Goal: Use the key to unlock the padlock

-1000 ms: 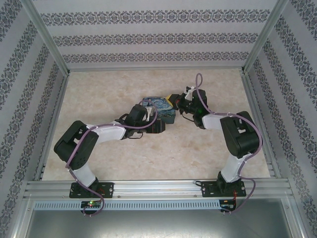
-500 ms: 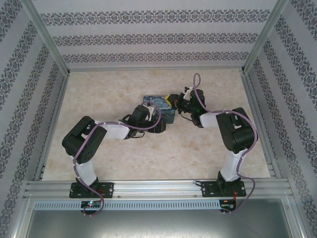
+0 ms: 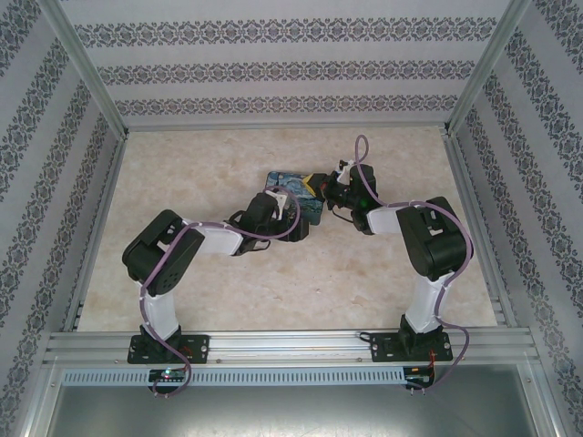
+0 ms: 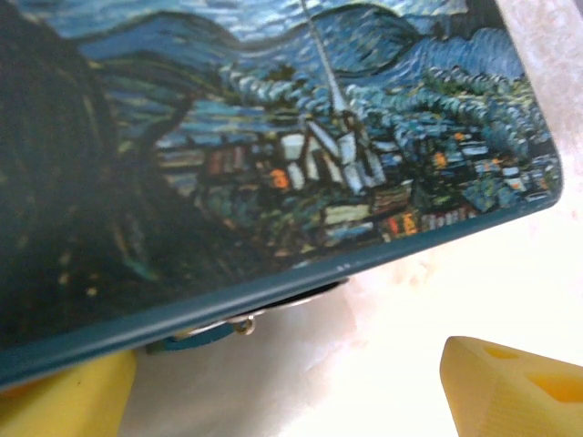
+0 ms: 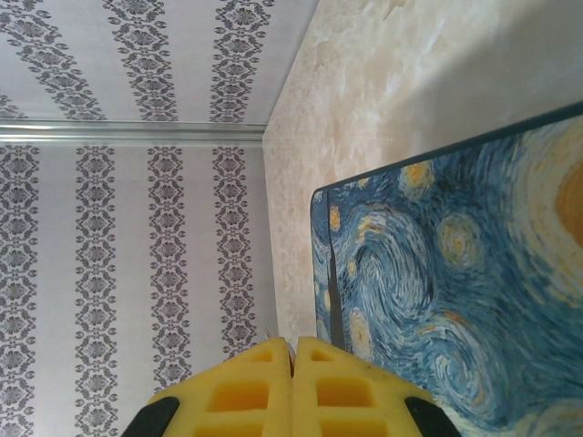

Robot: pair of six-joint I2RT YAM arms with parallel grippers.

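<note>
My left pincer is gaping wide at the box mid-worktop, where the padlock is peeking out blue, mostly hidden under its edge. My right pincer is pressing shut; the key isn't clearly showing, grip unclear. Bare worktop is lying open toward every edge.

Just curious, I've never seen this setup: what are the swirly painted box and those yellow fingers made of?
The box looks like tin or stiff card with a glossy printed picture; its thin dark-teal rim and soft sheen suggest this, though I can't be sure. The yellow fingers look like matte moulded or printed plastic, with hollow rectangular pockets in them.
</note>
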